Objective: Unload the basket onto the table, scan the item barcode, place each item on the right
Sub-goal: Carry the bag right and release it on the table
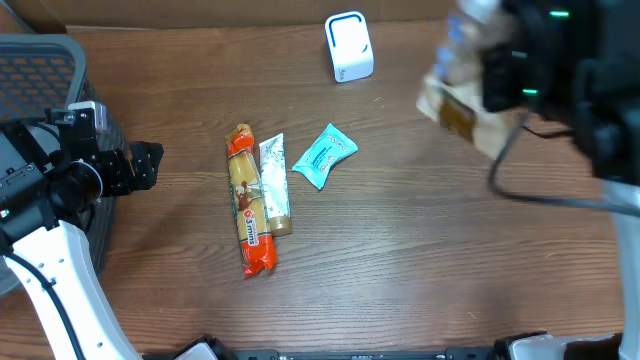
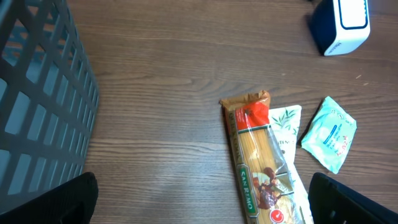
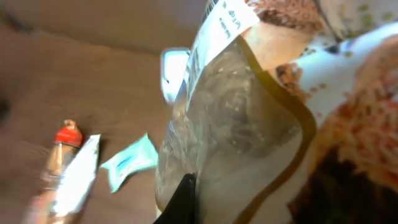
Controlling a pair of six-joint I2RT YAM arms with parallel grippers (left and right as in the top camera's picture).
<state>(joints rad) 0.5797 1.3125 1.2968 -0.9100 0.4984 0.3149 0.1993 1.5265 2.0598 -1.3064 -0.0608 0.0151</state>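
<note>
The right end effector [image 1: 505,78], clamped on a glossy, crinkled pouch [image 1: 455,108] with a clear window and gold trim, holds it lifted off the wood-grain surface [image 1: 420,260] near the boxy white scanner [image 1: 348,46], probably to present its barcode. The left end effector [image 1: 143,165] hangs wide open and empty beside the grey mesh basket [image 1: 40,70].
</note>
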